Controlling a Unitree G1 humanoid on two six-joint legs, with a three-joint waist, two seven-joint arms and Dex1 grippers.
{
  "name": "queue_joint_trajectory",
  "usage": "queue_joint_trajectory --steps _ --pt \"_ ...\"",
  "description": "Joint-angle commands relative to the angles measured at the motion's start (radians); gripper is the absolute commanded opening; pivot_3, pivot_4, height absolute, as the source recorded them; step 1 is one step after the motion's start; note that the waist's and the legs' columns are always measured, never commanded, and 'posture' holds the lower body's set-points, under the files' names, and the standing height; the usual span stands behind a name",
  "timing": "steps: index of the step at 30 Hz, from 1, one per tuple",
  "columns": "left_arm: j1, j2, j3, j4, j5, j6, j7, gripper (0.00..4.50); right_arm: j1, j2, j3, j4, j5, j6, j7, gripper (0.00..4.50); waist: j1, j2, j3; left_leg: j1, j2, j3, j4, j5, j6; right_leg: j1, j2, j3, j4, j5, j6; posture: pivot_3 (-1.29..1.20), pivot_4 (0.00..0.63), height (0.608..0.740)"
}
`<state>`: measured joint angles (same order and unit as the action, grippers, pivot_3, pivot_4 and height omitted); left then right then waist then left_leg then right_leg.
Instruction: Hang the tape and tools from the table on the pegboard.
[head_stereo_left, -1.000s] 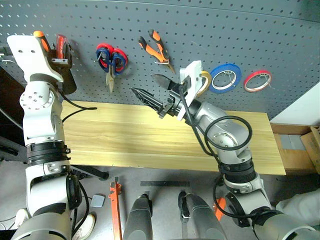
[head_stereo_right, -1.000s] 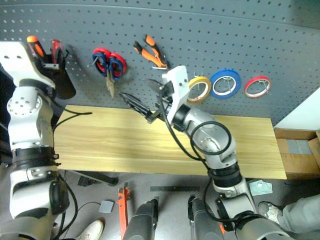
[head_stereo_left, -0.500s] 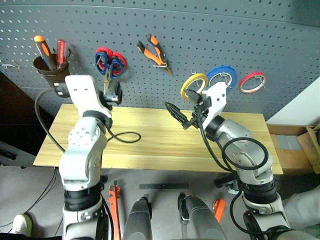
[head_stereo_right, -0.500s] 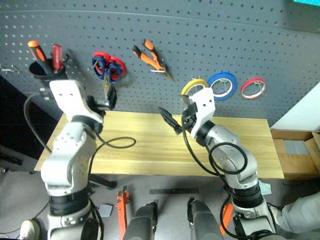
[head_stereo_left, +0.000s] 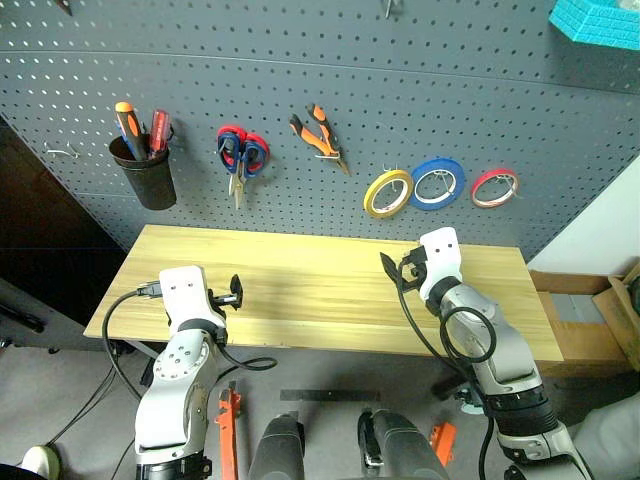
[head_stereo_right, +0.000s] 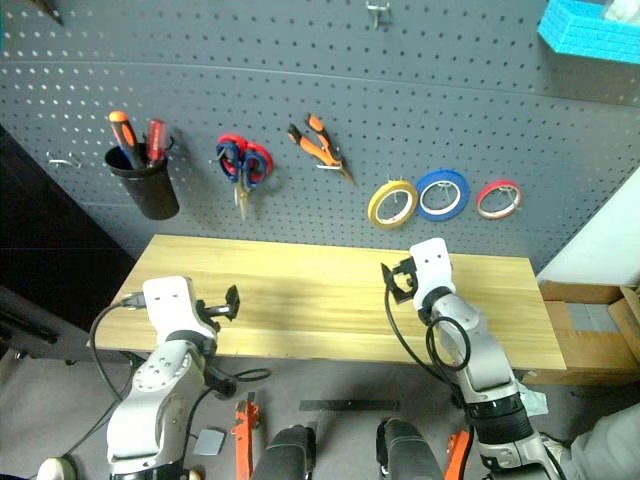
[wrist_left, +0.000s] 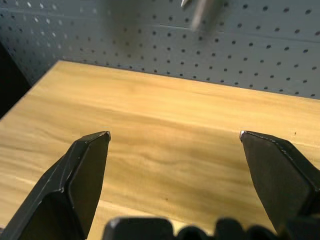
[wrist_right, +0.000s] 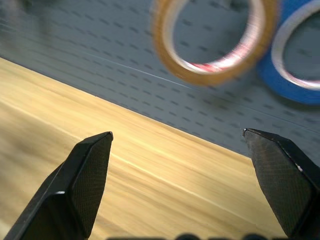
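Pegboard (head_stereo_left: 420, 90) with every task item hung: yellow tape (head_stereo_left: 388, 193) on a hook beside the blue ring (head_stereo_left: 438, 184) and red ring (head_stereo_left: 494, 187); pliers (head_stereo_left: 318, 139) suspended by their handles; red-and-blue-handled scissors (head_stereo_left: 232, 156) alone on a hook, blades down; screwdriver (head_stereo_left: 129, 126) standing tip-down with the red screwdriver (head_stereo_left: 157, 131) in the black cup (head_stereo_left: 147, 181), which keeps slim shafts upright. Bench (head_stereo_left: 320, 290) carries no tools. Left hand (head_stereo_left: 234, 294) and right hand (head_stereo_left: 393, 266) hover low over the bench, fingers apart, holding nothing; the task appears complete
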<state>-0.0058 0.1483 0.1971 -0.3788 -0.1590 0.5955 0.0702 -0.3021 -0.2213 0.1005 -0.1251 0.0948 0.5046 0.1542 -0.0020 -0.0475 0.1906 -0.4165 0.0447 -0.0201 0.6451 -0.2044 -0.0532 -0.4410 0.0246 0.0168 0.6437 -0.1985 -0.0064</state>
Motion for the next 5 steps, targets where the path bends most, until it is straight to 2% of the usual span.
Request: queue_joint_trajectory --steps 1,5 --pt "-0.030 -0.015 -0.022 0.031 -0.001 -0.061 -0.027 4.47 -0.001 0.015 -0.044 0.030 -0.030 -0.035 -0.054 4.50 0.000 0.000 -0.011 0.000 0.000 0.001 0.000 0.000 0.000 0.000 0.000 0.000 0.000 0.000 0.000 0.05 0.081 0.740" --pt "-0.068 -0.011 -0.041 0.080 0.009 -0.089 -0.052 4.47 -0.006 0.027 -0.058 0.050 -0.042 -0.046 -0.065 4.50 0.000 0.001 -0.023 0.001 0.000 0.001 -0.001 0.000 0.001 0.000 0.000 0.000 0.001 0.000 0.000 0.03 0.078 0.740"
